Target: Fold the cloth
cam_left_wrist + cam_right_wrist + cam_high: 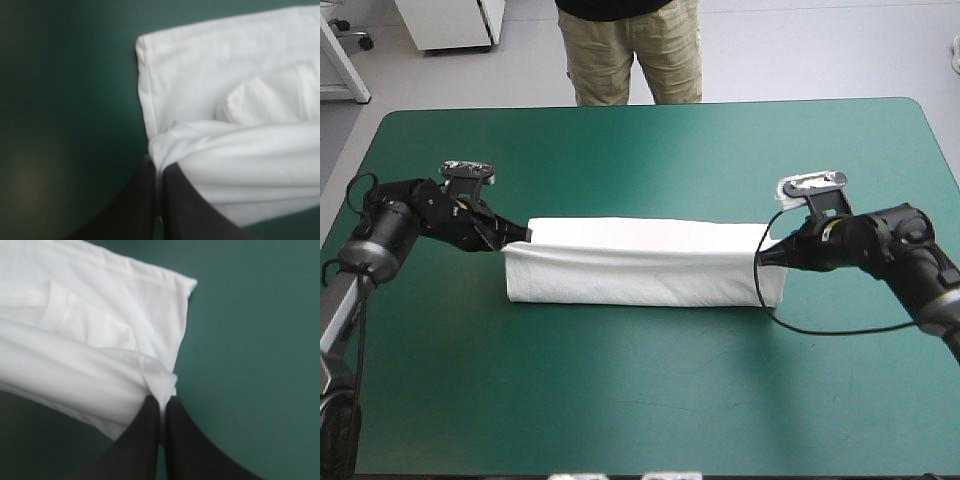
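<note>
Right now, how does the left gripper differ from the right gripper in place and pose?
The left gripper holds the T-shirt at its left end, the right gripper at its right end. The left gripper points rightward across the table, the right gripper leftward. Both have their jaws shut on a white fold.

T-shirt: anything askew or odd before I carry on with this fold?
Nothing stands out. The T-shirt lies as a long, fairly straight band, the left gripper and right gripper each shut on one end. It bunches slightly at both pinches; no tear or stain shows.
</note>
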You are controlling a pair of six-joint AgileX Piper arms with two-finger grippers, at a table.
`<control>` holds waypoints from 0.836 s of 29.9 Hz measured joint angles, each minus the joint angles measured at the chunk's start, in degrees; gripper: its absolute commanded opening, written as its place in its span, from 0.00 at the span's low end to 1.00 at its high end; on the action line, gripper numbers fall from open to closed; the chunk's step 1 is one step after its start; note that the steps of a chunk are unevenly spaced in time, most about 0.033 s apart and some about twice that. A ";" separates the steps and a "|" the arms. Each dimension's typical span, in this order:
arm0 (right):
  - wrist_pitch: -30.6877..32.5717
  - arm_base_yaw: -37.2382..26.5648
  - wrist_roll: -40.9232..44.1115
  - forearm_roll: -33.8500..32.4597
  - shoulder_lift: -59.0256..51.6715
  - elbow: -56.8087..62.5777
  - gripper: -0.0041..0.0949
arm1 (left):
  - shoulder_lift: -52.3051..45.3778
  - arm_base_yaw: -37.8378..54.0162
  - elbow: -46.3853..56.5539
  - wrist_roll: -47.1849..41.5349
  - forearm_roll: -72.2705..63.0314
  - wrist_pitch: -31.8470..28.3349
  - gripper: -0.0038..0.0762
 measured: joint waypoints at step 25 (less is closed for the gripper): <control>-4.20 -5.26 -6.54 5.62 23.52 -14.85 0.48 | 17.10 0.00 -9.05 1.64 -3.74 -7.99 0.75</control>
